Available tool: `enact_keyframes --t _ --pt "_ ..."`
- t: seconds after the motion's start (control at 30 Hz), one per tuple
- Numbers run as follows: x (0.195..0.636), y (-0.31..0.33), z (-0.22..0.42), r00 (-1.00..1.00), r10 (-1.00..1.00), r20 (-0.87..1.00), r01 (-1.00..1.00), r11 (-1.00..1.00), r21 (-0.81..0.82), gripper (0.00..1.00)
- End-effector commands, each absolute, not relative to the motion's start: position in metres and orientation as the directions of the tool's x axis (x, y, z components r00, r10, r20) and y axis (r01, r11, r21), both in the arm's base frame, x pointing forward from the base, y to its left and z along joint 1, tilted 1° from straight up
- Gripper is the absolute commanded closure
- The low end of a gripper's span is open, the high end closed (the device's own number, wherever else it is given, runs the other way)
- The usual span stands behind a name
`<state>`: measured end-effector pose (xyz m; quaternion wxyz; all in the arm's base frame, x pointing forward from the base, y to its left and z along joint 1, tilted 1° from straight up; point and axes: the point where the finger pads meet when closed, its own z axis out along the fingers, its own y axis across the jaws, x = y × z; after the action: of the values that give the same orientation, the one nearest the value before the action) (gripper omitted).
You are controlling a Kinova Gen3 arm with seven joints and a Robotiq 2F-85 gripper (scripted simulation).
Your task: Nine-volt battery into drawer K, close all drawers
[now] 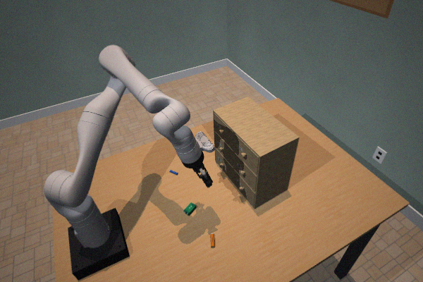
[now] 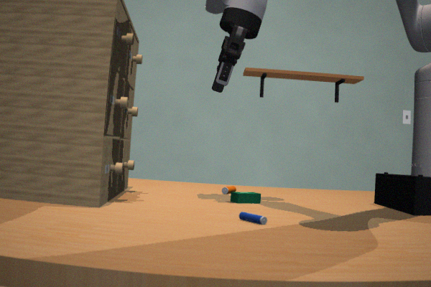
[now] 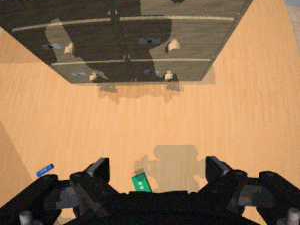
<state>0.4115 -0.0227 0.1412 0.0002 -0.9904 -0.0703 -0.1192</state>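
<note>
The nine-volt battery, a green block [image 1: 189, 208] [image 2: 245, 197] [image 3: 140, 182] with two small light spots, lies flat on the table. The small chest [image 1: 257, 127] [image 2: 54, 86] [image 3: 200, 40] stands upright with three rows of two knobbed drawers, all appearing pushed in. The letters on their small label plates are too small to read, so I cannot tell which drawer is K. My gripper [image 1: 208, 183] [image 2: 220, 84] [image 3: 157, 167] is open and empty, tilted, high above the table in front of the chest. The battery's near end is hidden by the gripper in the wrist view.
A blue cylinder [image 1: 173, 172] [image 2: 252, 217] [image 3: 45, 170] lies left of the battery in the wrist view. An orange cylinder [image 1: 212, 240] [image 2: 228, 189] lies on the battery's other side. The drawer knobs stick out from the chest's front. The robot's black base [image 1: 100, 248] stands at the table's other end.
</note>
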Motion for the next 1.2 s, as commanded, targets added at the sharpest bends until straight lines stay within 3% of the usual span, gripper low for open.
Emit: enact_keyframes --t 0.0,1.17 --pt "0.410 -0.022 0.136 0.957 0.131 0.258 0.132 -0.991 0.012 0.00" --pt "0.443 -0.018 0.093 0.821 0.116 0.559 0.132 -0.991 0.011 0.00"
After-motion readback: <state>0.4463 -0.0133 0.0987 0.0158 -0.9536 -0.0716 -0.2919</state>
